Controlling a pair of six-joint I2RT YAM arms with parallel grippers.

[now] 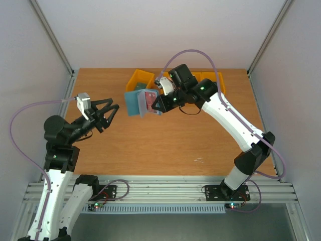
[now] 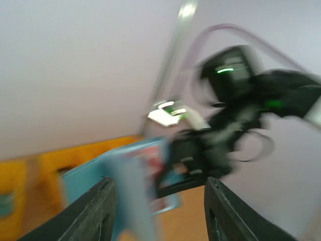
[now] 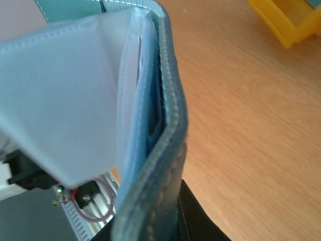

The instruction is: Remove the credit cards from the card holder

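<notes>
My right gripper (image 1: 159, 103) is shut on the slate-blue card holder (image 1: 136, 102) and holds it open above the table's back middle. A red card (image 1: 149, 98) shows in its inner pockets. In the right wrist view the holder's stitched edge (image 3: 168, 150) runs up from the jaws, with pale pocket sleeves (image 3: 65, 100) fanned to the left. My left gripper (image 1: 113, 113) is open and empty, just left of the holder. The left wrist view is blurred: the holder (image 2: 125, 173) with the red card (image 2: 153, 155) lies beyond my open gripper (image 2: 158, 206), and the right gripper (image 2: 200, 155) grips it.
Yellow bins stand at the table's back, one behind the holder (image 1: 140, 79) and others behind and right of the right wrist (image 1: 216, 80). A bin corner also shows in the right wrist view (image 3: 291, 20). Grey enclosure walls stand on both sides.
</notes>
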